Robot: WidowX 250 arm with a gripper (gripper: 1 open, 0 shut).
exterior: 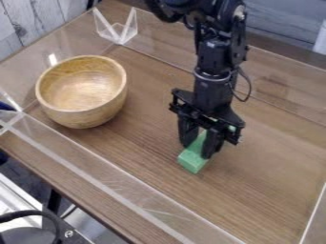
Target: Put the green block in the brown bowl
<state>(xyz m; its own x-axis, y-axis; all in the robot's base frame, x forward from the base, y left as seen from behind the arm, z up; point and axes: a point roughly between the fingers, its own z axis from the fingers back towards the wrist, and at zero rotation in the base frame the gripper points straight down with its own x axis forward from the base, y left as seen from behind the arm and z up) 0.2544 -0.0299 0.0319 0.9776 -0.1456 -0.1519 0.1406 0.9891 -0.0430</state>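
Green block point(193, 158) lies on the wooden surface point(114, 143), well to the right of the brown bowl point(82, 91). Pointing straight down, the gripper point(204, 145) straddles the block's far end with fingers narrowed beside it; a firm grip cannot be confirmed.

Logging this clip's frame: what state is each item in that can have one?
green block: flat on the table, between the fingers, not lifted.
brown bowl: upright, empty, apart from the block.
gripper: pointing down, straddling the block, jaws partly closed; grip not certain.
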